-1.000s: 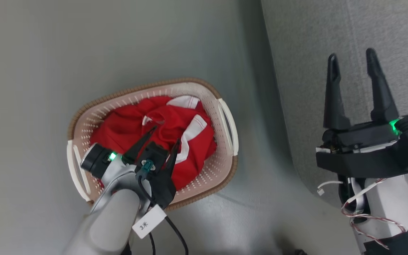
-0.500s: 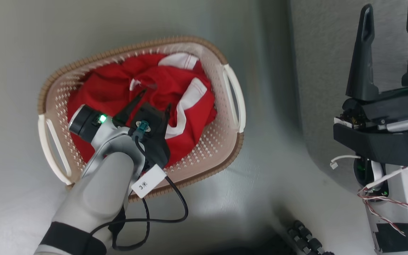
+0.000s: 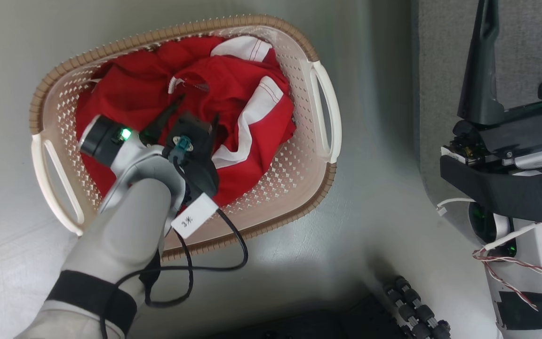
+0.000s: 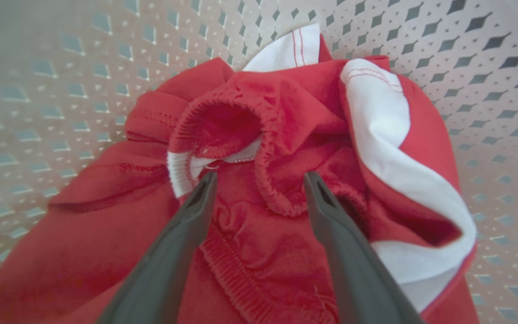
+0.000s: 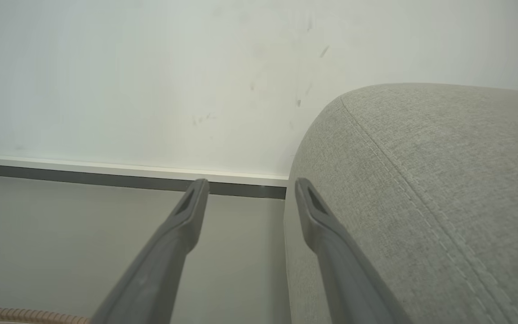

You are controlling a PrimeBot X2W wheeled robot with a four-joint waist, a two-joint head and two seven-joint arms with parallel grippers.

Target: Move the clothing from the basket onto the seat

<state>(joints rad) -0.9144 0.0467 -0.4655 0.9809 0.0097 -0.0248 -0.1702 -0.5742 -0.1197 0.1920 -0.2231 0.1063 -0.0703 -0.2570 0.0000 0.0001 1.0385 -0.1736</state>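
Observation:
The cream perforated basket [image 3: 320, 94] with a brown rim stands on the floor, and the red clothing [image 3: 233, 89] with white trim lies bunched in it. My left gripper [image 3: 197, 107] reaches down into the basket and is open. In the left wrist view its fingertips [image 4: 260, 176] straddle a gathered red cuff of the clothing [image 4: 286, 112], close to or touching the cloth, with the basket wall [image 4: 61, 90] behind. My right gripper [image 3: 520, 19] is open and holds nothing, in front of the light grey seat [image 3: 440, 70]. In the right wrist view the right gripper [image 5: 251, 182] points past the seat's rounded corner [image 5: 421, 180].
The basket stands on grey floor left of the seat. A black cable [image 3: 224, 254] loops from my left wrist over the basket's near rim. Dark rollers [image 3: 412, 306] of my base show at the bottom. A pale wall with a dark baseboard [image 5: 106, 180] lies ahead of the right gripper.
The head camera has dropped closer, so the basket looks larger and higher in the picture. My left gripper has stayed open over the clothing, a little lower into it. The right gripper has stayed open.

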